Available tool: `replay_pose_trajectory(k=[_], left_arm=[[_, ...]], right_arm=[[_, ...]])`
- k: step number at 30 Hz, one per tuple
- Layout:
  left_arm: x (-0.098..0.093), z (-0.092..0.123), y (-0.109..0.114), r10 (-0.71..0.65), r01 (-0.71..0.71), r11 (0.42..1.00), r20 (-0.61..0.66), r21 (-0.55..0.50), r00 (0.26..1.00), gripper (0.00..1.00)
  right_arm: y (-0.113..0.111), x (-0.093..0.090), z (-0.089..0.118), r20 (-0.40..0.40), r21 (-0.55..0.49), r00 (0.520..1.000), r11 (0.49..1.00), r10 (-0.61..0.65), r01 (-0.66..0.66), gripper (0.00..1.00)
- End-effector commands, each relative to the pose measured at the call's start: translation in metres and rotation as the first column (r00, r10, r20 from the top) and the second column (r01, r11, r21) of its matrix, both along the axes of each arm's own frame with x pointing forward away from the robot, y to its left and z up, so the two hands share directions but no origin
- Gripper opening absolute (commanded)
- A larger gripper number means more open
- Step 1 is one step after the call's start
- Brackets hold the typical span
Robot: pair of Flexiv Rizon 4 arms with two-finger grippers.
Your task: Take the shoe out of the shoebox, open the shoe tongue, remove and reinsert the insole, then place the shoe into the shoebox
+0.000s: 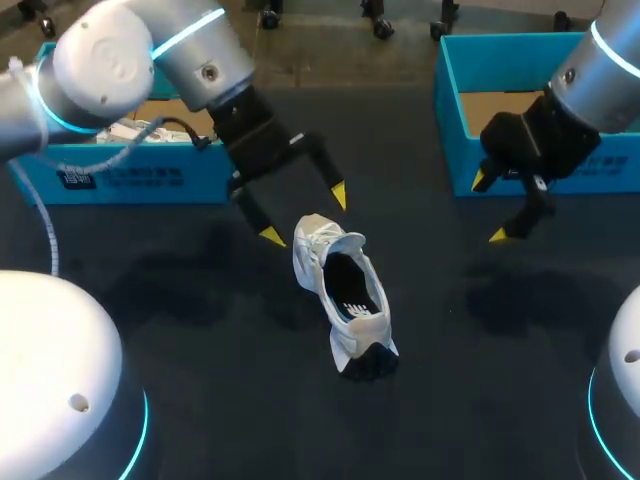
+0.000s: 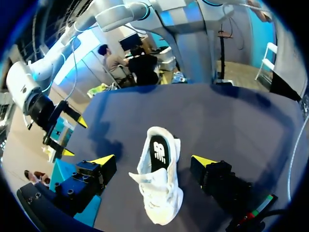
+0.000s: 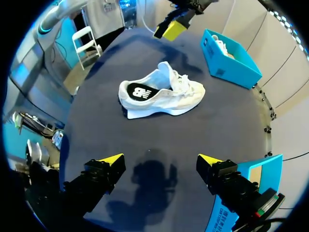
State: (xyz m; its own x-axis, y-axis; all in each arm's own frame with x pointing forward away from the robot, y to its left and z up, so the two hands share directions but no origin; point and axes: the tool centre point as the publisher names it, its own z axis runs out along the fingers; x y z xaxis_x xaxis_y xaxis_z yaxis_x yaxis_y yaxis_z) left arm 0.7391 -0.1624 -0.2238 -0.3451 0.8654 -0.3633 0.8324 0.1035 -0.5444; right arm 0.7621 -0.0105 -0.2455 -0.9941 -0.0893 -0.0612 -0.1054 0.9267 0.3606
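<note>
Closing off-centre on the white sneaker (image 1: 345, 300) could tip or slide it, since it stands loose on the tabletop (image 1: 200, 330), outside both boxes; the left fingers (image 1: 338, 194) hang spread and empty just above its toe end; the right fingers (image 1: 498, 235), likewise spread and empty, hover well apart, beside the blue shoebox (image 1: 447, 100).

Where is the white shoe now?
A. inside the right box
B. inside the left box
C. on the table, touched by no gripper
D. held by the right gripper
C: the shoe lies on the table, and the left gripper and right gripper stand open, apart from it.
</note>
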Motion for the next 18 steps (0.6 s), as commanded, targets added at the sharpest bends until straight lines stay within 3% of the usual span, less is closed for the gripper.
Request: replay_pose_trajectory(k=[1,3,4,7,8,10,18], left_arm=[[0.01,0.012,-0.004,-0.058,0.058,0.996,0.002,0.072,0.998,1.0],[0.011,0.013,-0.005,-0.062,0.061,0.995,0.007,0.079,0.998,1.0],[0.012,0.014,-0.006,-0.085,0.084,0.993,0.008,0.086,0.996,0.91],[0.015,0.014,-0.009,-0.112,0.109,0.987,0.018,0.114,0.994,0.39],[0.016,0.014,-0.01,-0.117,0.114,0.986,0.021,0.119,0.993,0.32],[0.017,0.014,-0.013,-0.144,0.139,0.981,0.025,0.136,0.989,0.02],[0.019,0.001,-0.023,-0.199,0.184,0.965,0.066,0.189,0.978,0.0]], right_arm=[[-0.002,-0.003,0.0,0.005,0.002,1.0,1.0,-0.001,0.001,1.0],[-0.002,-0.003,0.0,0.005,0.002,1.0,1.0,-0.001,0.001,1.0],[-0.002,-0.003,0.0,0.005,0.002,1.0,1.0,-0.001,0.001,1.0],[-0.002,-0.003,0.0,0.005,0.002,1.0,1.0,-0.001,0.001,1.0],[-0.002,-0.003,0.0,0.005,0.002,1.0,1.0,-0.001,0.001,1.0],[-0.002,-0.003,0.0,0.005,0.002,1.0,1.0,-0.001,0.001,1.0],[-0.002,-0.003,0.0,0.005,0.002,1.0,1.0,-0.001,0.001,1.0]])
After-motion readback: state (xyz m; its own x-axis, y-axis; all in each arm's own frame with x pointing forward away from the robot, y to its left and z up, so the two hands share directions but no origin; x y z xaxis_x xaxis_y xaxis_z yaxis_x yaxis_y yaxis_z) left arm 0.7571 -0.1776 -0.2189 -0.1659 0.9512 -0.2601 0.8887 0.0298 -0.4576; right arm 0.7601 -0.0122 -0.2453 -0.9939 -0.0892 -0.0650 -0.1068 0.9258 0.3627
